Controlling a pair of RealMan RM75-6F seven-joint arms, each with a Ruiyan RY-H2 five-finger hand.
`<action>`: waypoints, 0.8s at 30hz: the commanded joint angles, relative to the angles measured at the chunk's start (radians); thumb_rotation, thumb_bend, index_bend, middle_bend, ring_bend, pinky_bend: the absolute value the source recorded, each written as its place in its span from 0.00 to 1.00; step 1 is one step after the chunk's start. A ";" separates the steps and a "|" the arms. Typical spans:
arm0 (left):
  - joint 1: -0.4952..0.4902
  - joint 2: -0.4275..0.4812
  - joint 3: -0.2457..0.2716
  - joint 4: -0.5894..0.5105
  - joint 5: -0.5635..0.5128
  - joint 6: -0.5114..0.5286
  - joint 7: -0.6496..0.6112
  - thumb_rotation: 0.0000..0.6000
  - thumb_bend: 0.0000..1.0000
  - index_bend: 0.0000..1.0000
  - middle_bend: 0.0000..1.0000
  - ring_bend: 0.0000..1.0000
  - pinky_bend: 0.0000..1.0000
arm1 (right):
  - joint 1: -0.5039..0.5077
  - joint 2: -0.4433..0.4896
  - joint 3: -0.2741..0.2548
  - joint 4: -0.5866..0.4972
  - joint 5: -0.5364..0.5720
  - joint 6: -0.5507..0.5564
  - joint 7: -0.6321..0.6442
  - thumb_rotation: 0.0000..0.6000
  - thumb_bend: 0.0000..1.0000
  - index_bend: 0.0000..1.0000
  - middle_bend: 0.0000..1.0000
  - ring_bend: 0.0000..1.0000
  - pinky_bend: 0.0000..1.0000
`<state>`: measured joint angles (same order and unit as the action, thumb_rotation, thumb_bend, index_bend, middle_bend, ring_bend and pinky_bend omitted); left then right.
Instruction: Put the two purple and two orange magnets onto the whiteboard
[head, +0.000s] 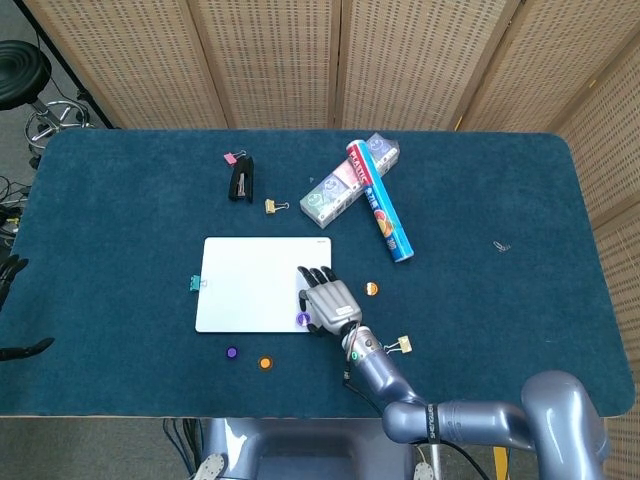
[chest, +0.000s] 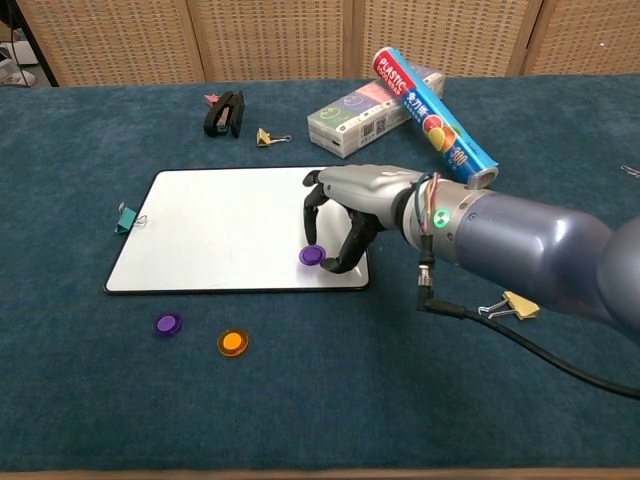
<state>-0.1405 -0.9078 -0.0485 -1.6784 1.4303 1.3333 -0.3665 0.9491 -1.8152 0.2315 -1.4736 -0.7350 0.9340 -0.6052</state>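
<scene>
Right hand (chest: 352, 205) pinches purple magnet (chest: 311, 255) over whiteboard (chest: 210, 225) near-right corner, close to near edge. Second purple magnet (chest: 167, 324), orange magnet (chest: 232, 342) on cloth just off near edge; another orange magnet (head: 371, 289) right of board. Left hand open at far left.

The head view is looking steeply down from high above, taking in the whole table (head: 100, 200). The chest view is looking forward from low and near. Both are showing the whiteboard (head: 250, 275) (chest: 210, 225).
</scene>
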 joint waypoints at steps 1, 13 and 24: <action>0.000 0.001 -0.001 0.000 0.000 0.000 -0.001 1.00 0.00 0.00 0.00 0.00 0.00 | 0.001 0.003 -0.002 -0.002 0.004 0.008 -0.003 1.00 0.40 0.31 0.00 0.00 0.00; 0.000 -0.001 -0.001 0.009 0.004 0.003 -0.007 1.00 0.00 0.00 0.00 0.00 0.00 | -0.031 0.087 -0.026 -0.131 -0.073 0.079 0.000 1.00 0.41 0.29 0.00 0.00 0.00; -0.034 -0.033 0.015 0.047 0.063 -0.027 0.085 1.00 0.00 0.00 0.00 0.00 0.00 | -0.222 0.395 -0.213 -0.368 -0.407 0.255 0.072 1.00 0.41 0.28 0.00 0.00 0.00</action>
<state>-0.1659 -0.9327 -0.0373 -1.6419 1.4775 1.3103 -0.2933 0.7811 -1.4804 0.0713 -1.7979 -1.0776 1.1439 -0.5649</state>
